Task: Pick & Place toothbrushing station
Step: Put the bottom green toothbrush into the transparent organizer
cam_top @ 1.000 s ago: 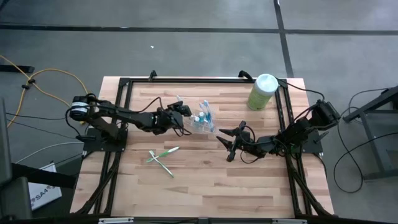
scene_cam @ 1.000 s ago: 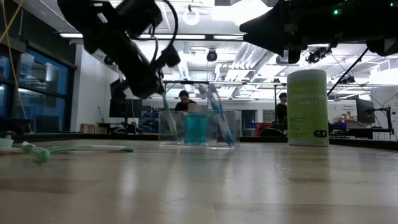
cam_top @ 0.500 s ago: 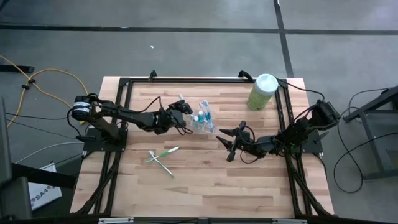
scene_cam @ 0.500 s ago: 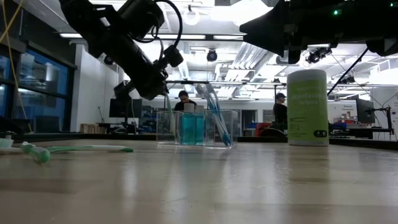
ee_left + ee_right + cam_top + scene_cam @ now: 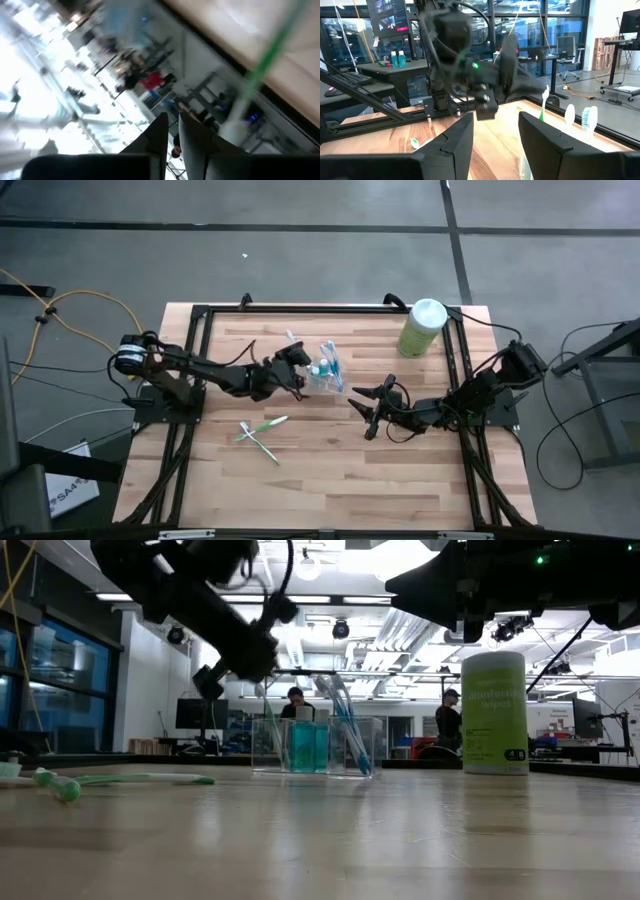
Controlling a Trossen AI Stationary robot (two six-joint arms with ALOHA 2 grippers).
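The clear plastic cup point(image 5: 325, 370) point(image 5: 315, 745) stands upright on the wooden table, behind its middle. In it lean a green-white toothbrush point(image 5: 270, 730) point(image 5: 260, 70) and two blue-white ones point(image 5: 350, 730), beside blue-capped tubes point(image 5: 308, 745). My left gripper point(image 5: 299, 358) point(image 5: 252, 668) point(image 5: 172, 132) hovers just left of and above the cup. A narrow gap shows between its fingers, with nothing in it. My right gripper point(image 5: 362, 416) point(image 5: 495, 135) waits open to the right of the cup, clear of the table. Two more green-white toothbrushes point(image 5: 260, 432) point(image 5: 120, 780) lie crossed on the table.
A pale green canister point(image 5: 423, 327) point(image 5: 494, 712) with a white top stands at the far right corner. A black frame point(image 5: 300, 308) runs along the table's far and side edges. Bare wood lies toward the near edge. People stand in the room beyond the table.
My left gripper has rolled about its own axis and risen a little beside the cup's left side. The green-white toothbrush stays leaning in the cup. My right arm has kept still.
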